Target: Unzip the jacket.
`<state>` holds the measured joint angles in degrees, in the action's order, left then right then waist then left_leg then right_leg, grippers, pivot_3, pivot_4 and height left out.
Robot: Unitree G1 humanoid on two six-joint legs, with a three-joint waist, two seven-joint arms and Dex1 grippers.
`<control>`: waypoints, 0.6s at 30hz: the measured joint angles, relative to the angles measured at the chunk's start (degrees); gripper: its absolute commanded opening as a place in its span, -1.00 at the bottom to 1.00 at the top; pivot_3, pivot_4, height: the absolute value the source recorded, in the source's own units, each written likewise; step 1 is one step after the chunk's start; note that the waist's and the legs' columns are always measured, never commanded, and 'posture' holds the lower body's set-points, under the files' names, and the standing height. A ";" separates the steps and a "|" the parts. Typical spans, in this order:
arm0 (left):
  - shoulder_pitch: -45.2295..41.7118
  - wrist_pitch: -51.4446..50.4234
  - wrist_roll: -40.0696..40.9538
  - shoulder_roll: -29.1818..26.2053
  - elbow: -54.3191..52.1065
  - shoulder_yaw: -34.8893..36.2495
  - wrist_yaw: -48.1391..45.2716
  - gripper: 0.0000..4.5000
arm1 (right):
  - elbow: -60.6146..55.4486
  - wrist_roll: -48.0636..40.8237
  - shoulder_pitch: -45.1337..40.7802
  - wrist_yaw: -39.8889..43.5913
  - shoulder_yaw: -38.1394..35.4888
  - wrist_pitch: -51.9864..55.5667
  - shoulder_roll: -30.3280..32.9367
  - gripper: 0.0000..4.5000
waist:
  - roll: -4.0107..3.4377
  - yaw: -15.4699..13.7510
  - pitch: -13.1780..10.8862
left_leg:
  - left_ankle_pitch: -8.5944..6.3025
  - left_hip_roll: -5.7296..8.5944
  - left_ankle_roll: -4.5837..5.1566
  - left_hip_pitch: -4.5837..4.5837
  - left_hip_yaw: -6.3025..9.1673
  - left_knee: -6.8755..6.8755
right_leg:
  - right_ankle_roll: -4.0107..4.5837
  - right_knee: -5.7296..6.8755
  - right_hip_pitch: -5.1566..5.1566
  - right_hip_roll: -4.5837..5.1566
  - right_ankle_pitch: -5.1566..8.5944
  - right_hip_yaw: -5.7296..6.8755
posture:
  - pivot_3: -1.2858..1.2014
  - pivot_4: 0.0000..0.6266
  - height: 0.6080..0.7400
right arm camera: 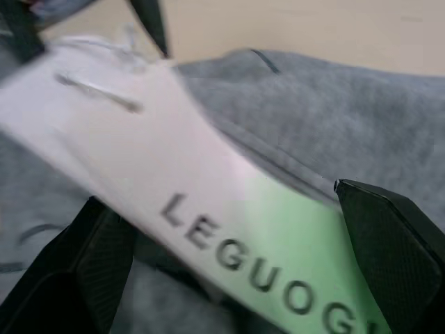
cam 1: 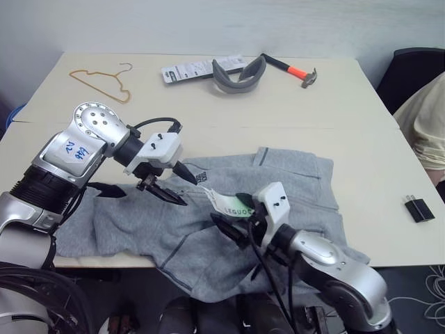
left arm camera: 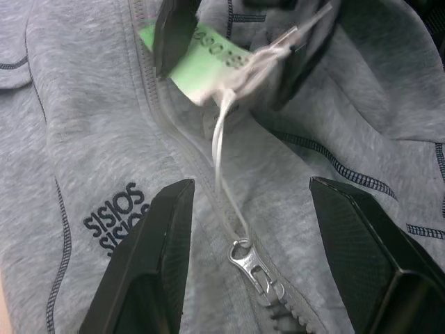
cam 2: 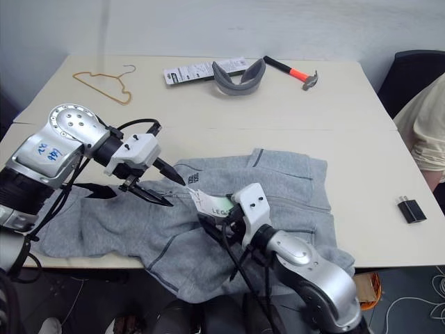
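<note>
The light grey jacket (cam 1: 292, 181) lies flat on the table (cam 1: 229, 111), its lower part hanging over the front edge. My left gripper (cam 1: 190, 193) hovers open over the chest, next to the small dark logo (left arm camera: 115, 216). Its fingers straddle the metal zip pull (left arm camera: 252, 268) without touching it. A thin cord runs from the pull to the white and green hang tags (cam 1: 228, 204). My right gripper (cam 1: 226, 209) stands open just to the right, and the lettered tag (right arm camera: 229, 229) lies between its fingers (right arm camera: 90, 264).
At the back of the table lie a wire hanger (cam 1: 101, 82), a printed packet (cam 1: 188, 69), a grey curved band (cam 1: 240, 75) and a hammer (cam 1: 292, 69). A black adapter (cam 1: 419, 209) sits near the right edge. A person in a cream garment (cam 1: 424, 122) sits beside a black chair (cam 1: 414, 73).
</note>
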<state>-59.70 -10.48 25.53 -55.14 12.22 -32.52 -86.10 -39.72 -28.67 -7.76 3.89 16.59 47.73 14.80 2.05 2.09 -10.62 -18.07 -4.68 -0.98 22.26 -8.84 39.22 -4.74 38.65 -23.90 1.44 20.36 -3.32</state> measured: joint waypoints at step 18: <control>9.46 8.48 -11.50 6.59 4.47 3.32 0.25 0.25 | -5.58 10.02 1.68 5.03 -7.59 -3.40 7.35 -0.98 | 0.00 0.08 0.00 | 0.01 0.03 -0.01 -0.08 -0.18 -0.01 | 0.00 0.12 -0.04 -0.01 0.00 0.07 | 0.03 -0.52 1.00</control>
<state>-50.24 -2.00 14.03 -48.55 16.70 -29.20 -85.85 -45.30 -18.65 -6.08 8.92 9.00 44.33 22.15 2.05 2.17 -10.61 -18.06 -4.65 -0.98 22.18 -9.01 39.21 -4.74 38.77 -23.94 1.43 20.36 -3.25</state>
